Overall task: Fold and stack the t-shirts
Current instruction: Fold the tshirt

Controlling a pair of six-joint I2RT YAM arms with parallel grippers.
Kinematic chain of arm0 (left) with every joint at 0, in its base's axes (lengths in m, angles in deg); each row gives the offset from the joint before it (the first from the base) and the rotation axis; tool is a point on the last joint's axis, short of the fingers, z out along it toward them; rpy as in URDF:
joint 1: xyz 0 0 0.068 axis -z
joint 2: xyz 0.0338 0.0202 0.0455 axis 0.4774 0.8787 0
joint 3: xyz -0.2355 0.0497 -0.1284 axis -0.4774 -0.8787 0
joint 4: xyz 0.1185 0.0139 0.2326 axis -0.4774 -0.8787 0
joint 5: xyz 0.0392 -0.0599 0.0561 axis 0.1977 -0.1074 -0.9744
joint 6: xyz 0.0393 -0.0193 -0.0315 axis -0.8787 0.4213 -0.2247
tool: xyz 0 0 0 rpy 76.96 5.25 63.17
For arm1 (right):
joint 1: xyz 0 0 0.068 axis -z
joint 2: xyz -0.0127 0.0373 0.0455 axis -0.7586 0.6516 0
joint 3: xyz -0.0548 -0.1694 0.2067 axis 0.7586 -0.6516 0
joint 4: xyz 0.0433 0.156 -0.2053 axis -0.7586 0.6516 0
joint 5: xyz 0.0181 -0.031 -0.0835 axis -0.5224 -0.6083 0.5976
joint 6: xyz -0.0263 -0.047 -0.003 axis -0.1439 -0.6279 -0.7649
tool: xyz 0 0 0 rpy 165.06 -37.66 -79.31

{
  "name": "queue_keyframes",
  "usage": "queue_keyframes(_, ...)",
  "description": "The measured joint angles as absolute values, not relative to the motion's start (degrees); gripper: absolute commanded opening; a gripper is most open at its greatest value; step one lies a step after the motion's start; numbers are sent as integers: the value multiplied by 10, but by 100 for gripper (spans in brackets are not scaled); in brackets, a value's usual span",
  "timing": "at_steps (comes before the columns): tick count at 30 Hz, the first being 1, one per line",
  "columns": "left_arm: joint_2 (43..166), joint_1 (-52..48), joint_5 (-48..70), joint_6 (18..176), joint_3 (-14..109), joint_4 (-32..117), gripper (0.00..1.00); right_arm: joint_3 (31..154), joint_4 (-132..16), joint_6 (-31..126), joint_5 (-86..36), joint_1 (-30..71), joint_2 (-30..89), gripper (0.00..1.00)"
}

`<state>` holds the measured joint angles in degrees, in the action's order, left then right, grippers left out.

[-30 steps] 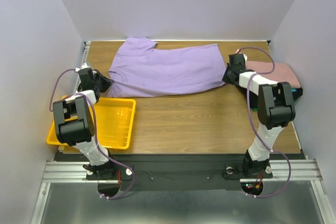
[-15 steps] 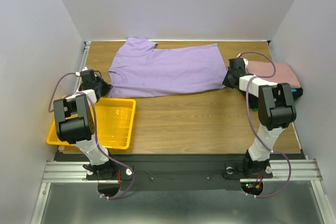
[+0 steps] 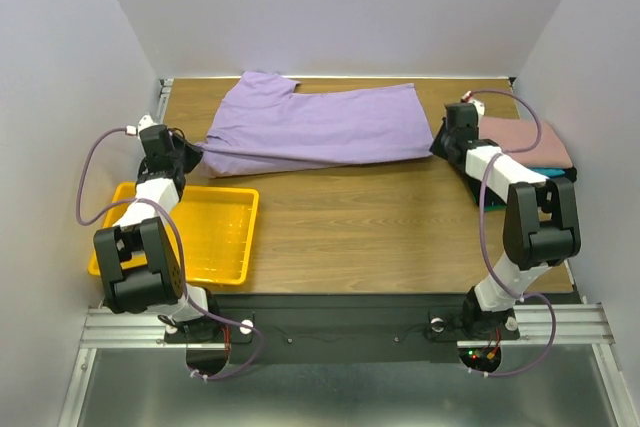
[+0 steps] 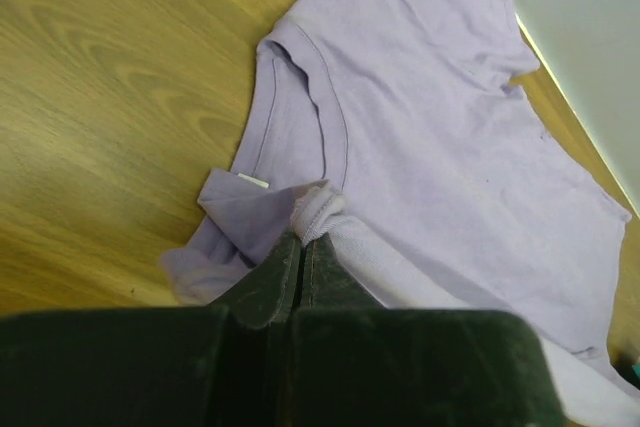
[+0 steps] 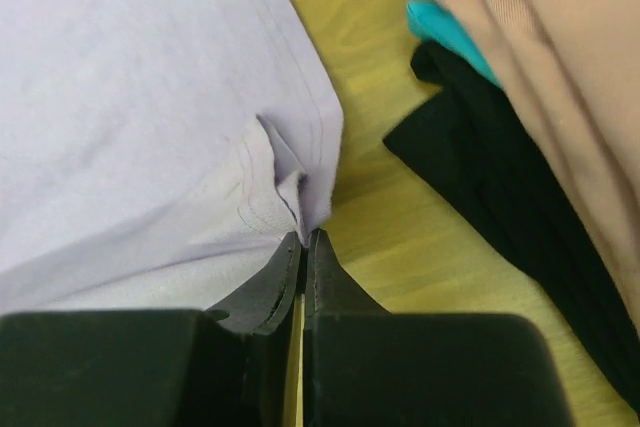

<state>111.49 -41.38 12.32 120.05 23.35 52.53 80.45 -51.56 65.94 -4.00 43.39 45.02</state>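
wood-grain table (image 3: pixel 350 217) boxed by pale walls on three sides, with bare board on the near side of both claws. lavender shirt (image 3: pixel 320 127) spread across the far half, long axis running left to right, strung between the two claws. left claw (image 4: pixel 300 247) pinched shut on a bunched bit of cloth just by the collar, rest of the shirt fanning out ahead of the tips and off to their right. right claw (image 5: pixel 303 242) clamped tight on the near hem corner, body of the shirt ahead and to its left. each arm nearest its own end of the cloth.

judged from this: near long edge gripped at both ends, ready to be carried away from the bases toward the far edge for a lengthwise fold. calls for matched travel of both claws, or else a skewed crease. little table ahead beyond the shirt's far edge before the back wall, so likely a short carry only.

close beside the right claw, on its right: folded pink shirt (image 5: pixel 540 67) over teal shirt (image 5: pixel 440 32) over black shirt (image 5: pixel 500 207), at risk of a brush on any outward swing. yellow tray (image 3: pixel 250 237) on the near side of the left claw, apart from the shirt and out of the likely path.
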Motion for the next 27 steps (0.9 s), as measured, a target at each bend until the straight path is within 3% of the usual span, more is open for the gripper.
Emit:
queue_keyframes(14,1189,-414,107,1202,201,511,0,728,-503,698,-55,434,476,5)
queue_keyframes(17,1189,-414,107,1202,201,511,0,722,-504,706,-57,434,476,11)
queue_keyframes(19,1189,-414,105,1202,201,511,0,716,-508,711,-58,434,476,25)
queue_keyframes(21,1189,-414,103,1202,201,510,16,716,-509,714,-58,434,476,34)
queue_keyframes(22,1188,-414,102,1202,201,509,34,716,-509,714,-59,434,476,46)
queue_keyframes(23,1186,-414,102,1202,201,507,40,716,-510,716,-59,434,475,46)
queue_keyframes(24,1182,-414,102,1201,201,504,45,716,-509,715,-61,434,473,58)
queue_keyframes(25,1170,-414,99,1199,201,496,59,716,-508,716,-61,434,468,63)
queue_keyframes(26,1160,-414,98,1199,201,486,67,716,-504,713,-62,434,463,69)
queue_keyframes(27,1141,-414,91,1198,201,471,76,716,-498,713,-61,434,454,82)
